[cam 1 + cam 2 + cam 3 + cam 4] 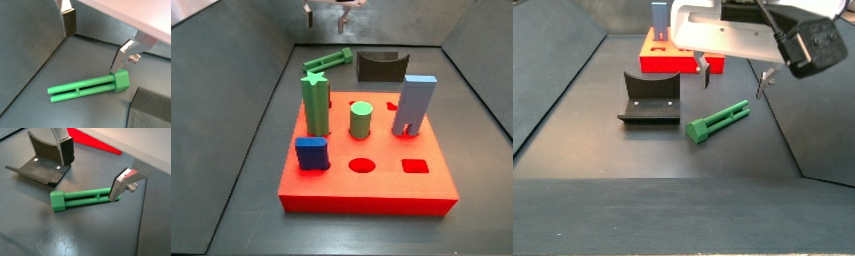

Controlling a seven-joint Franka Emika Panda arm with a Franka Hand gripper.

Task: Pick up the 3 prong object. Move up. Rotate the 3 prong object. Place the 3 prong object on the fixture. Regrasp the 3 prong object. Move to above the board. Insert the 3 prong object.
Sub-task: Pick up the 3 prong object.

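In a wrist view, my gripper is open, with nothing held. One silver finger is just beside the blocky end of the 2 prong object, which lies flat on the dark floor. The other finger is well apart from it.

In a wrist view, the green bar lies under my open fingers, and the fixture stands at about 10 o'clock from it. A corner of the red board shows behind.

In a side view, the bar lies on the floor just behind the board, at about 9 o'clock from the fixture.

In a side view, my gripper hangs well above the bar.

I think my near finger could bump the bar and push it away. If I close off-center, it may twist or slip.
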